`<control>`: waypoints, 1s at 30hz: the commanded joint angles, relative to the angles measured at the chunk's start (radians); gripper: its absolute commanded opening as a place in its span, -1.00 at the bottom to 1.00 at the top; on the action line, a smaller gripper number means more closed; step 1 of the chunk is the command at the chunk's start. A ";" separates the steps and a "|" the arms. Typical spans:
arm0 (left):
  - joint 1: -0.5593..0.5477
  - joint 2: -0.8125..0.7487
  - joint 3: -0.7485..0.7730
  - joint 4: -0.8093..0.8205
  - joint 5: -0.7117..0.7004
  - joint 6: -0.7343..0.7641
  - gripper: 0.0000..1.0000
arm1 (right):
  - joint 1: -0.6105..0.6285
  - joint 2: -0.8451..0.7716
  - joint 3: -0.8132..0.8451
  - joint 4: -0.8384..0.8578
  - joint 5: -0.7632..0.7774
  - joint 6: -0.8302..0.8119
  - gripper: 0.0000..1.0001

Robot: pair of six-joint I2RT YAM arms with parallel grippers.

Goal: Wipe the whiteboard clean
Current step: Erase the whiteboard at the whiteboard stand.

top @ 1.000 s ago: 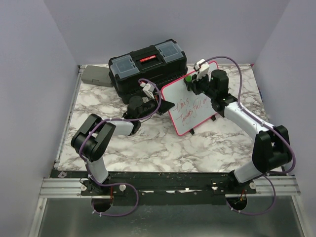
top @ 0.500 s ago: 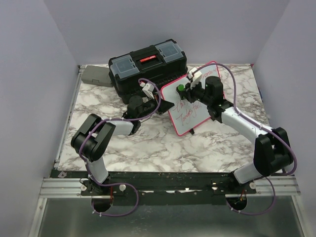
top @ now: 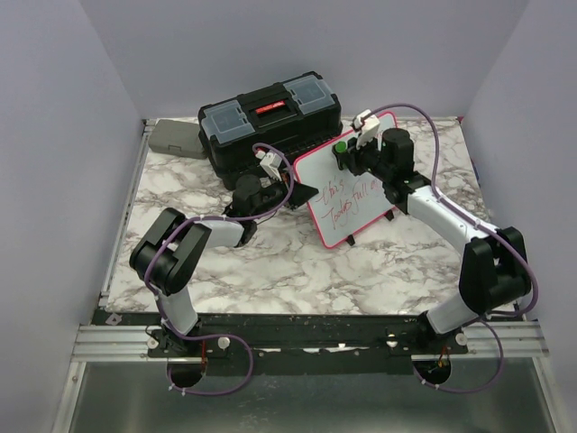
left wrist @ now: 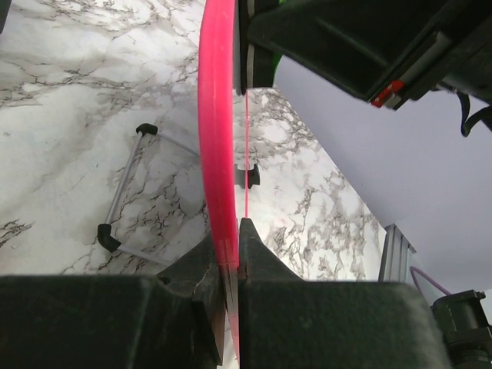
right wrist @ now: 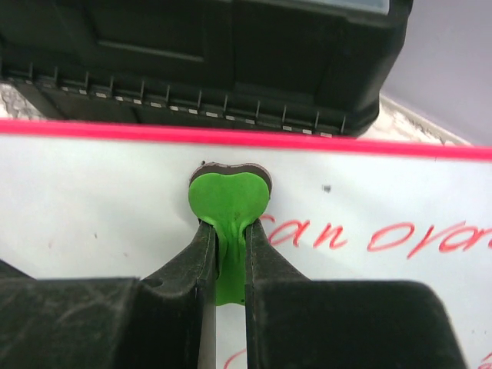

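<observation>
The whiteboard [top: 353,200], white with a pink-red frame, stands tilted on the marble table right of centre, with red handwriting [top: 348,204] on its face. My left gripper [top: 302,193] is shut on the board's left frame edge; in the left wrist view the pink frame [left wrist: 217,115] runs up from between the jaws of the left gripper [left wrist: 229,231]. My right gripper [top: 347,152] is shut on a green eraser [top: 340,145]. In the right wrist view the eraser [right wrist: 229,194] presses on the whiteboard [right wrist: 100,200] near its top edge, left of the red writing [right wrist: 369,234], with the right gripper [right wrist: 228,227] behind it.
A black toolbox [top: 269,122] sits right behind the board, close above its top edge in the right wrist view [right wrist: 231,54]. A grey case [top: 176,138] lies at the back left corner. The board's wire stand with black feet [left wrist: 123,201] rests on the table behind it.
My right gripper swept the eraser down-left across the board's top, then came back up-right to about where it began. The left gripper has kept still, holding the frame.
</observation>
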 commanded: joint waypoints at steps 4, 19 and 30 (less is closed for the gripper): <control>-0.011 -0.008 0.023 0.025 0.061 0.033 -1.00 | 0.004 0.020 -0.129 -0.093 -0.107 -0.008 -0.99; -0.011 -0.018 0.015 0.014 0.063 0.037 -1.00 | 0.059 0.052 0.085 -0.119 0.082 0.019 -0.99; -0.008 -0.008 0.006 0.039 0.070 0.030 -1.00 | -0.020 0.064 -0.048 -0.133 0.059 -0.023 -0.99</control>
